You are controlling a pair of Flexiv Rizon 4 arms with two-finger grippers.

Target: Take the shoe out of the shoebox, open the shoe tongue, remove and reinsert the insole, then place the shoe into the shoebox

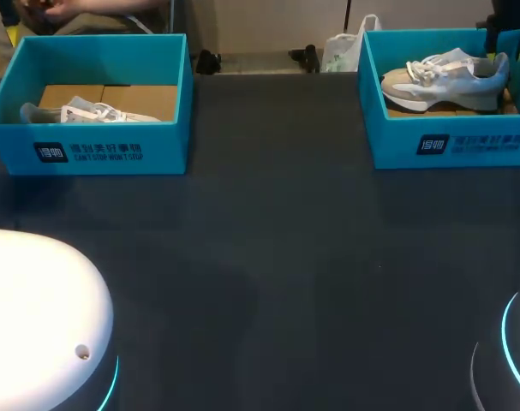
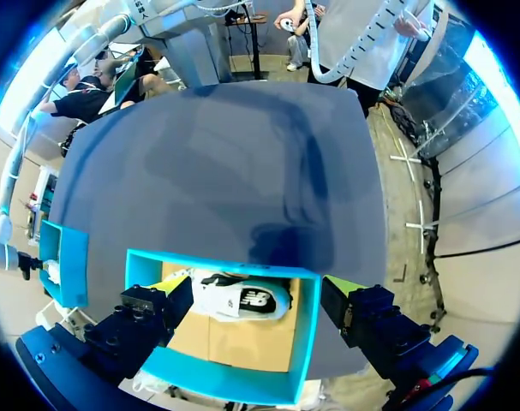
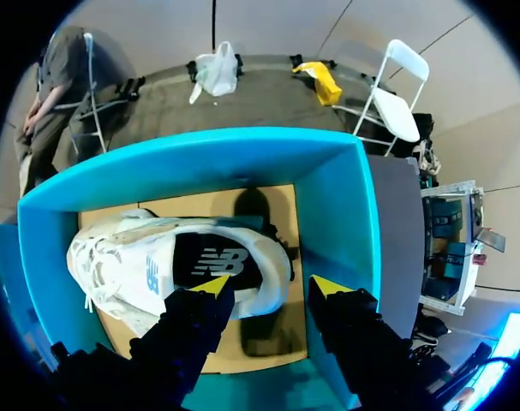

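Two teal shoeboxes stand at the table's far side, each with a white and grey shoe inside. My right gripper [image 3: 270, 286] hangs low over the right shoebox [image 1: 448, 141] [image 3: 337, 205]. Its fingers straddle the heel of the shoe [image 1: 448, 79] [image 3: 157, 265]: one yellow tip is over the shoe's opening, the other in the gap between the heel and the box wall. A gap shows beside the heel, so the gripper is open. My left gripper [image 2: 255, 295] stands wide open high above the left shoebox [image 1: 105, 150] [image 2: 307, 325] and its shoe [image 1: 88, 113] [image 2: 242, 300].
The dark tabletop [image 1: 268, 257] stretches bare between the boxes and the near edge. A white arm part shows at the near left corner, a dark grey one at the near right. Brown cardboard lines both box floors.
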